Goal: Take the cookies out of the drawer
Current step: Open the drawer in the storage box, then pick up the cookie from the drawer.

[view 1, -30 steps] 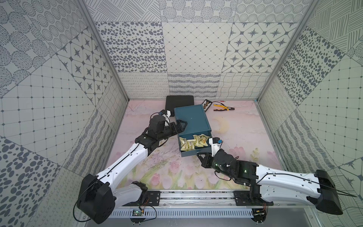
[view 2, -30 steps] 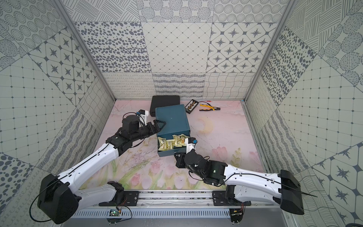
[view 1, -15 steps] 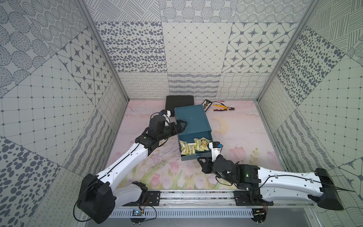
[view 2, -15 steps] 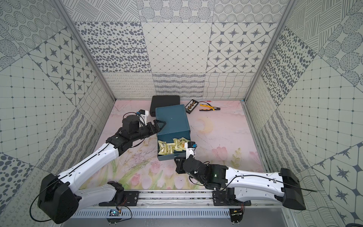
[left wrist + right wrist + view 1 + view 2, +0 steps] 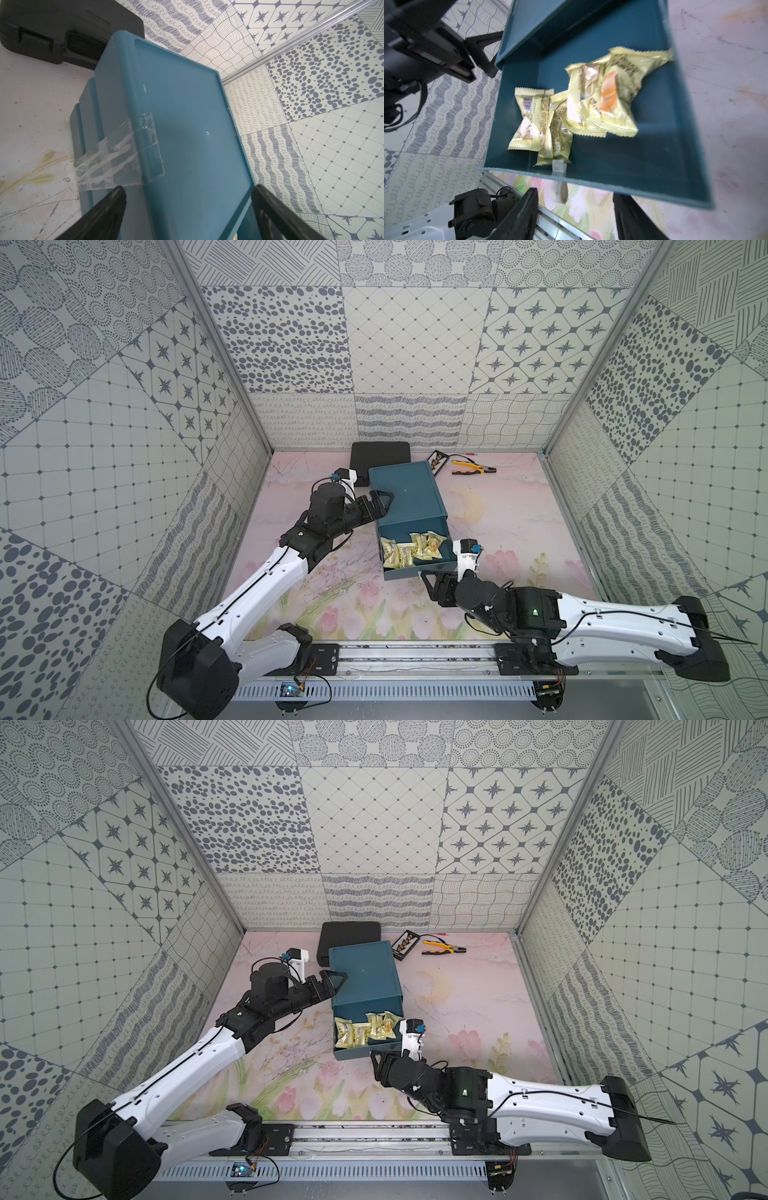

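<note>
A: Cookies (image 5: 409,551), where?
B: Gold packets, piled in the pulled-out teal drawer (image 5: 415,573). Both top views show them small. The right wrist view is blurred but closer: packets overlap, one has an orange picture, and a pale tab (image 5: 559,178) sits on the drawer front.
A: Right gripper (image 5: 576,194)?
B: Jaws apart, nothing between them, just outside the drawer front near the tab.
A: Left gripper (image 5: 189,190)?
B: Spread wide at the teal housing (image 5: 187,124), left edge. Can't tell if it presses. Only that wrist view shows clear tape (image 5: 116,158) on the housing's side.
A: Anything else?
B: Only the top views show the pliers (image 5: 473,466) and slim tray (image 5: 438,456) by the back wall. The black case (image 5: 380,454) sits behind the housing.
</note>
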Controlling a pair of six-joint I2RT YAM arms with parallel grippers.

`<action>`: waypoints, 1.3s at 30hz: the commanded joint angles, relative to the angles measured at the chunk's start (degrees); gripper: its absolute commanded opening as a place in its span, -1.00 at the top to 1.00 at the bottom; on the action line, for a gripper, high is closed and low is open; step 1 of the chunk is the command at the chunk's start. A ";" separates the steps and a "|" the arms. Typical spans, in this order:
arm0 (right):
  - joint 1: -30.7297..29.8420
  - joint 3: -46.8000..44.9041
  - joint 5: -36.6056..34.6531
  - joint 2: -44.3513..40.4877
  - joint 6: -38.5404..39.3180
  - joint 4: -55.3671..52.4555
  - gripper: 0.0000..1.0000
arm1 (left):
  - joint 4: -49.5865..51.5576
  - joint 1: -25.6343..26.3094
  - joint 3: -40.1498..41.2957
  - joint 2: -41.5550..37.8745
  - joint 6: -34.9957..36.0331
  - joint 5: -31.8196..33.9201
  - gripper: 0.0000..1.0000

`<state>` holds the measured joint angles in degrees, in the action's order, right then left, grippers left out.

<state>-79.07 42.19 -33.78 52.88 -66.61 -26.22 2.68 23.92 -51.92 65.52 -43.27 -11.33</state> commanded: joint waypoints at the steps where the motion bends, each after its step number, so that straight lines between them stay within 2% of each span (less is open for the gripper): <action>1: -0.30 1.45 -7.05 -4.26 -4.67 -13.84 -0.28 | 1.19 0.16 -1.56 -1.45 3.75 3.89 -0.97; 4: -0.30 1.25 -10.19 -9.93 -5.92 -20.38 -0.30 | 5.47 0.08 -3.65 -1.88 5.14 4.49 -0.97; 6: -0.25 1.12 -11.67 -14.02 -3.87 -21.77 -0.31 | 6.90 0.09 -3.91 -2.53 5.48 4.66 -0.97; 12: -0.08 4.69 -14.93 -23.02 10.20 -22.02 -0.41 | 9.83 0.16 -3.65 -3.58 4.48 3.90 -0.98; 16: 0.32 11.04 -15.98 -22.84 18.55 -22.01 -0.57 | 14.85 0.16 -6.78 -2.20 4.03 -0.50 -0.98; 21: 0.92 20.32 -12.20 -14.86 28.28 -22.02 -0.62 | 20.04 0.28 -9.25 -3.29 4.83 0.46 -0.98; 24: 4.41 25.38 -5.84 -8.71 31.84 -22.03 -0.64 | 21.40 0.33 -10.36 -4.16 6.14 0.87 -0.97; 25: 7.15 26.89 -1.69 -6.70 32.52 -22.01 -0.65 | 22.02 0.39 -11.01 -4.30 6.33 0.83 -0.97; 29: 24.15 30.12 24.89 1.76 34.27 -20.22 -0.67 | 25.06 0.37 -13.33 -4.59 6.13 0.94 -0.97; 30: 26.24 30.27 28.43 3.62 34.56 -19.44 -0.66 | 25.23 0.54 -13.59 -4.96 6.07 0.95 -0.97; 36: 29.91 34.20 35.65 13.36 36.99 -18.47 -0.63 | 23.27 0.62 -12.58 -6.06 7.48 0.88 -0.97; 39: 30.88 36.20 36.36 16.57 37.03 -19.57 -0.53 | 21.34 0.60 -12.94 -4.09 8.66 -0.37 -0.98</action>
<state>-49.04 75.05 -2.63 68.69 -31.11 -46.94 24.88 24.29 -64.12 60.16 -37.85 -10.13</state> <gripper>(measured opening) 0.774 0.987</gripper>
